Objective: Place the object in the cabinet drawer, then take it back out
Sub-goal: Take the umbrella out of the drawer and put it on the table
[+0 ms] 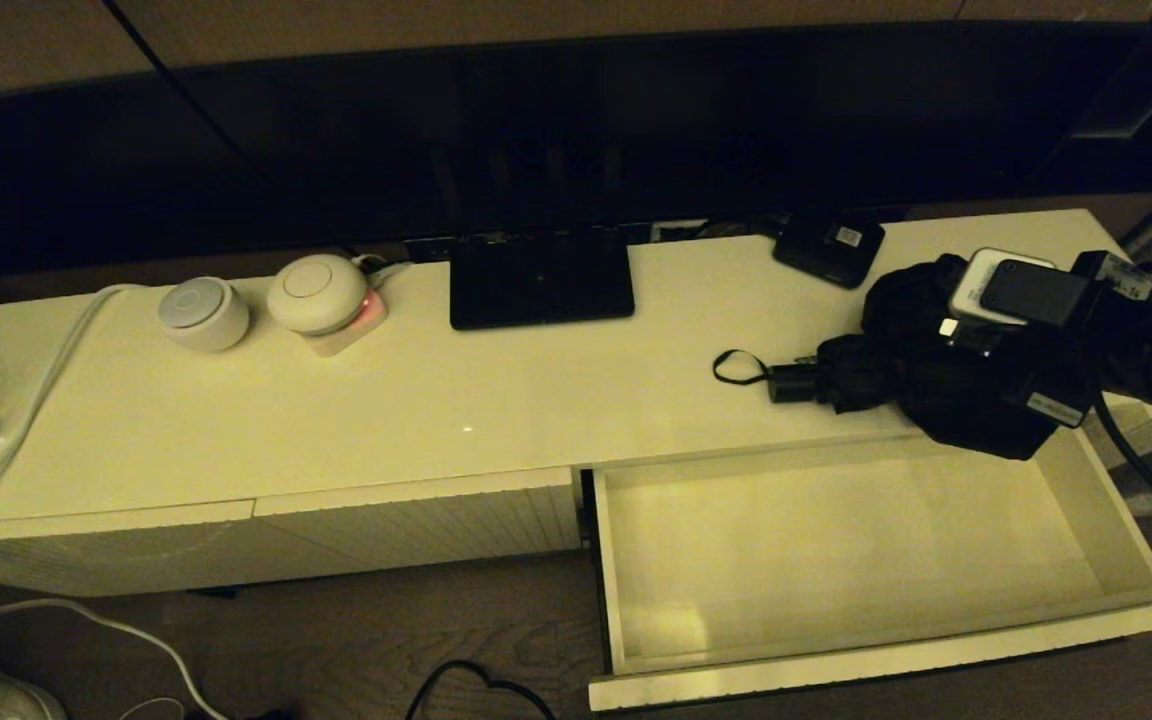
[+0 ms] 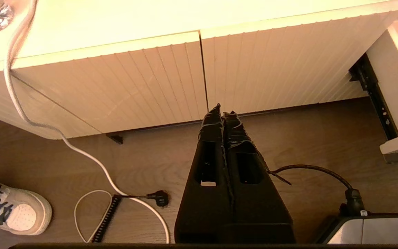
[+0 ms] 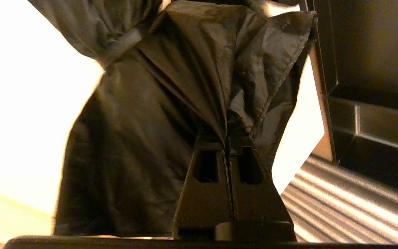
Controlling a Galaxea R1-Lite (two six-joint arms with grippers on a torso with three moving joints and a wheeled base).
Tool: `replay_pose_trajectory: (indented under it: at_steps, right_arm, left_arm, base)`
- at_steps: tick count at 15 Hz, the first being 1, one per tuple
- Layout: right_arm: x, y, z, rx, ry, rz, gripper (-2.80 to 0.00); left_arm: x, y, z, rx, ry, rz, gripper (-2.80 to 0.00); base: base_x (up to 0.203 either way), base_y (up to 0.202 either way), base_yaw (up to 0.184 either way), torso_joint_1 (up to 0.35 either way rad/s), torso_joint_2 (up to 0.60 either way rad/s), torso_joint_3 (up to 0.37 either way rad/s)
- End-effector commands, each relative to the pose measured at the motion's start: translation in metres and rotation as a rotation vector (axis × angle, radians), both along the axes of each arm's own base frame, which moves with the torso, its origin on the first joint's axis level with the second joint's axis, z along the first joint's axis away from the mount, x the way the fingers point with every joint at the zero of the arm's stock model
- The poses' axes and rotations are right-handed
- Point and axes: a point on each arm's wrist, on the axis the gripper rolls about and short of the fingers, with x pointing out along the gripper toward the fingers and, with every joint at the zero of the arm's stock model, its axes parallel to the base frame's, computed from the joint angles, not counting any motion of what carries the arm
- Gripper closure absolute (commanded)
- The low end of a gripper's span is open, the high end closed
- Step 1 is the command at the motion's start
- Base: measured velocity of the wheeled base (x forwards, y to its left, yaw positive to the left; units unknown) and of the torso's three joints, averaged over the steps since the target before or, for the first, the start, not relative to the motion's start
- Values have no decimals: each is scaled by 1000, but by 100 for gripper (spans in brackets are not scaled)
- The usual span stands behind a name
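The black folding umbrella point(image 1: 886, 385) is at the right end of the cabinet top, handle point(image 1: 794, 382) and strap loop point(image 1: 736, 367) pointing left. Its baggy canopy hangs over the back right corner of the drawer. My right gripper point(image 3: 227, 143) is shut on a fold of the canopy fabric point(image 3: 192, 86); whether the umbrella is lifted or resting I cannot tell. The cream drawer point(image 1: 836, 560) is pulled fully out, its pale interior bare. My left gripper point(image 2: 224, 112) is parked low before the closed ribbed fronts, shut with nothing in it.
On the cabinet top stand a black flat base point(image 1: 541, 275), two round white devices point(image 1: 204, 312) and a small black box with a white label point(image 1: 829, 246). A white cable point(image 1: 26, 420) drapes over the left end. Cables and a shoe point(image 2: 16, 211) lie on the floor.
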Motion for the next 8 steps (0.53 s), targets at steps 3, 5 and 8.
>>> replay_pose_trajectory:
  at_steps: [3, 5, 8]
  right_arm:
    - [18, 5, -7, -4, -32, -8, 0]
    - [25, 8, -8, 0, -80, -22, 0]
    - [25, 8, -7, -1, -94, -37, -280]
  left_arm:
    - [0, 0, -1, 0, 3, 0, 0]
    - [0, 0, -1, 0, 3, 0, 0]
    - [0, 0, -1, 0, 3, 0, 0]
  base:
    - [0, 0, 0, 0, 0, 0]
    - [0, 0, 0, 0, 0, 0]
    - [0, 0, 0, 0, 0, 0]
